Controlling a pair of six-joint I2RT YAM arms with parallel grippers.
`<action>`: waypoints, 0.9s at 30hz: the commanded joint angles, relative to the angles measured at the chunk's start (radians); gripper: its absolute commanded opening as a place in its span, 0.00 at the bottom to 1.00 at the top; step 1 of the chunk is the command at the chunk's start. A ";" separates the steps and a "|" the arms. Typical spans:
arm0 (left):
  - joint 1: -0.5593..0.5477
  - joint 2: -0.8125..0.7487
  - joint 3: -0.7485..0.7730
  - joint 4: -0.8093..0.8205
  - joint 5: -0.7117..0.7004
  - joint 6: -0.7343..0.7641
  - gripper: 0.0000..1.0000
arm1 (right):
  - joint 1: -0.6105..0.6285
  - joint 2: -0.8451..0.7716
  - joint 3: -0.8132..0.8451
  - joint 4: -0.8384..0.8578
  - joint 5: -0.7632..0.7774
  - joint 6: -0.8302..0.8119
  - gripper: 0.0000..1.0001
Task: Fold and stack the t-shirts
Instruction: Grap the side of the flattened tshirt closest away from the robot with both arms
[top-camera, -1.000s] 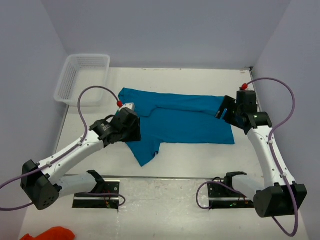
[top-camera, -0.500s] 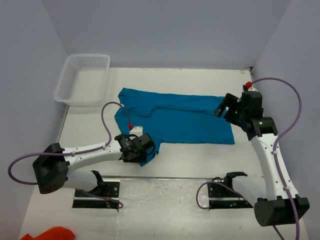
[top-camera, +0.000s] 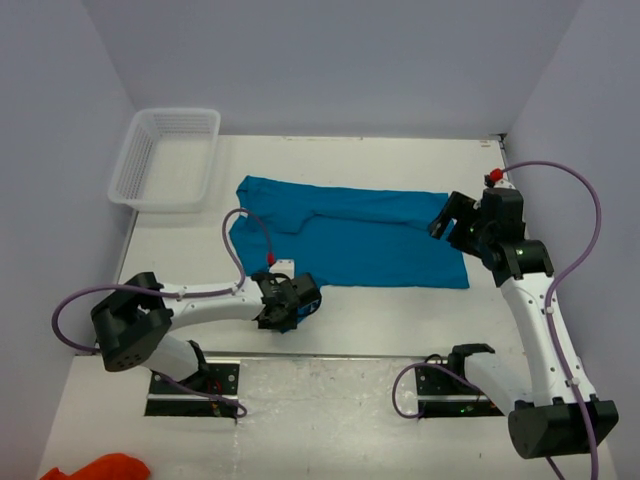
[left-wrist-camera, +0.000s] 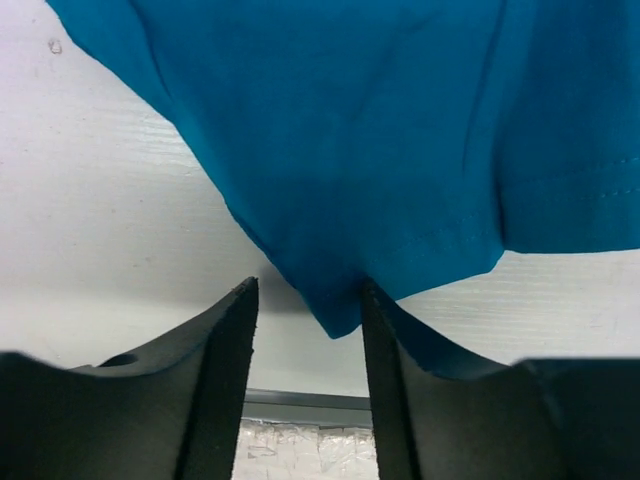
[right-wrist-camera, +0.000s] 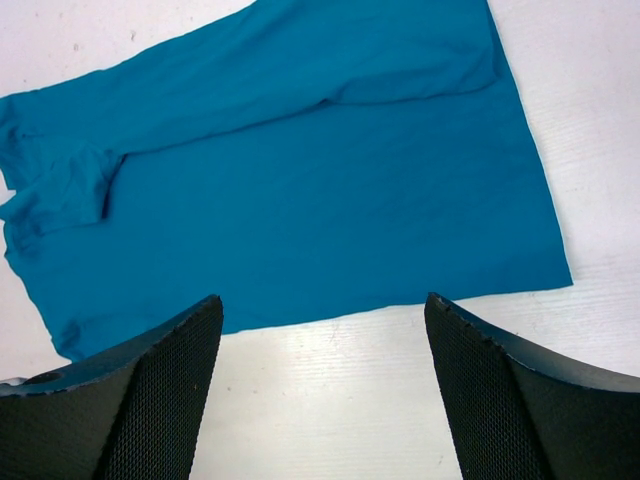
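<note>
Nearest in: the left gripper (left-wrist-camera: 308, 292) is sitting at the near tip of the teal-blue thin-fabric short-sleeved t-shirt (top-camera: 370, 240), its fingers standing apart and clamping nothing. The pointed corner of the near sleeve (left-wrist-camera: 345, 300) is poking into the gap between them, close against the right-hand finger; whether it is touching I cannot tell. So the cloth is lying straight ahead of this tool, just past its tips. The shirt is lying flat on the white table (top-camera: 400, 325), its long axis running left to right, with the sleeve jutting off its near-left side. The right gripper (right-wrist-camera: 322, 300) is hanging by the shirt's right edge, fingers wide apart and empty, well apart from that sleeve. The left arm is looking clearly nearer for a sleeve pinch. The white plastic mesh basket (top-camera: 130, 178) is sitting beyond the shirt's far-left corner, apart from it.
</note>
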 joint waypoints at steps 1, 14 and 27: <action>-0.010 0.013 0.020 0.042 -0.001 -0.015 0.46 | 0.001 -0.015 -0.004 0.027 -0.001 -0.008 0.82; -0.030 -0.085 0.083 -0.052 0.041 -0.009 0.00 | -0.001 0.103 -0.047 -0.036 0.149 0.046 0.83; -0.035 -0.251 0.304 -0.277 0.024 0.083 0.00 | -0.011 0.318 -0.097 -0.103 0.267 0.160 0.80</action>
